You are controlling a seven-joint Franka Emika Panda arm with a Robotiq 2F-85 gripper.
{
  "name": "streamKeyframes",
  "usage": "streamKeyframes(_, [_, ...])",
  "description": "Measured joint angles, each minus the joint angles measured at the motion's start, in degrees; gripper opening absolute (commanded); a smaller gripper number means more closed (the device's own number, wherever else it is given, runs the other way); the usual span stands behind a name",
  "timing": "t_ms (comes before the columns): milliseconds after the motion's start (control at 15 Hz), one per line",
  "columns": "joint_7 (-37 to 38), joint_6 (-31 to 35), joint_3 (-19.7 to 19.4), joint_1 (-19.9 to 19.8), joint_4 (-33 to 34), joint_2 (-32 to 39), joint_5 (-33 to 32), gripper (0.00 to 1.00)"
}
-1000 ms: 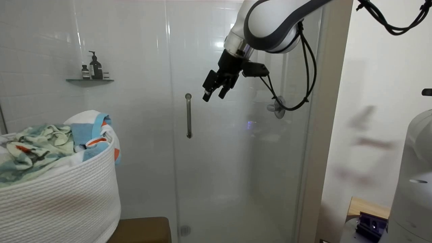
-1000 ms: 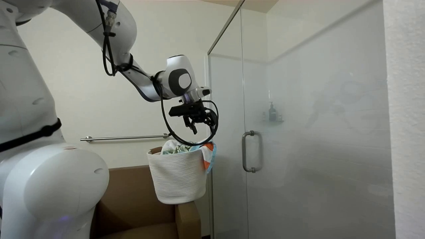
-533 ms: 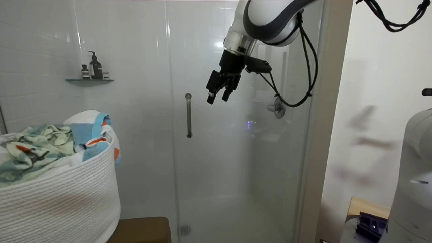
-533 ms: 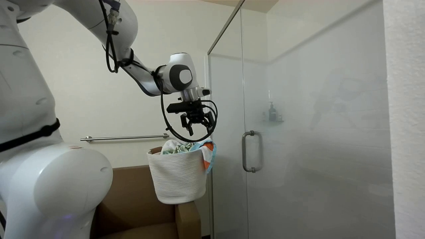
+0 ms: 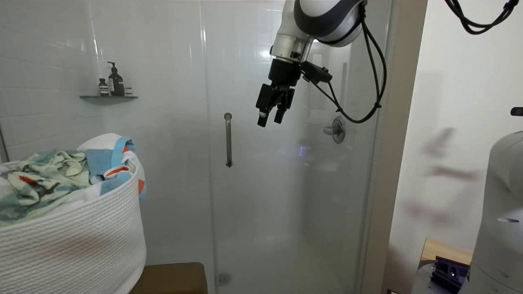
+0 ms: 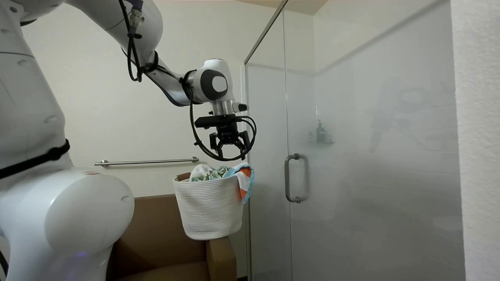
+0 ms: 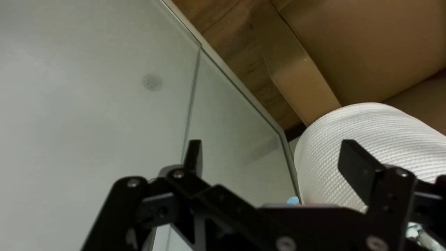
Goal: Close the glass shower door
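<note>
The glass shower door [image 5: 261,212] is a tall clear panel that also shows in an exterior view [image 6: 371,218] and in the wrist view [image 7: 104,115]. Its chrome bar handle [image 5: 228,141] is near its edge, also seen in an exterior view [image 6: 288,177]. The door appears in line with the fixed glass panel [image 5: 175,196], with no gap visible. My gripper [image 5: 270,122] points down outside the door, to the right of the handle there. In the wrist view its fingers [image 7: 271,148] are wide apart with nothing between them. It touches neither door nor handle as far as I see.
A white woven basket [image 6: 209,210] with towels stands below my gripper on a brown armchair [image 6: 222,257], beside the fixed panel. A towel bar [image 6: 148,162] is on the wall behind. A black cable loop [image 5: 382,81] hangs from my wrist.
My wrist has turned, so the gripper points more steeply down. The gripper has shifted away from the handle. The fingers stay apart, and the door has not moved.
</note>
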Motion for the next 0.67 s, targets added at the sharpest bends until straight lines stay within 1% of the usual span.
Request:
streamKeyframes(467, [-1.81, -6.38, -0.51, 0.02, 1.99, 0.02, 0.01, 1.00])
streamKeyframes(667, [-1.87, -6.75, -0.53, 0.03, 2.16, 0.02, 0.02, 1.00])
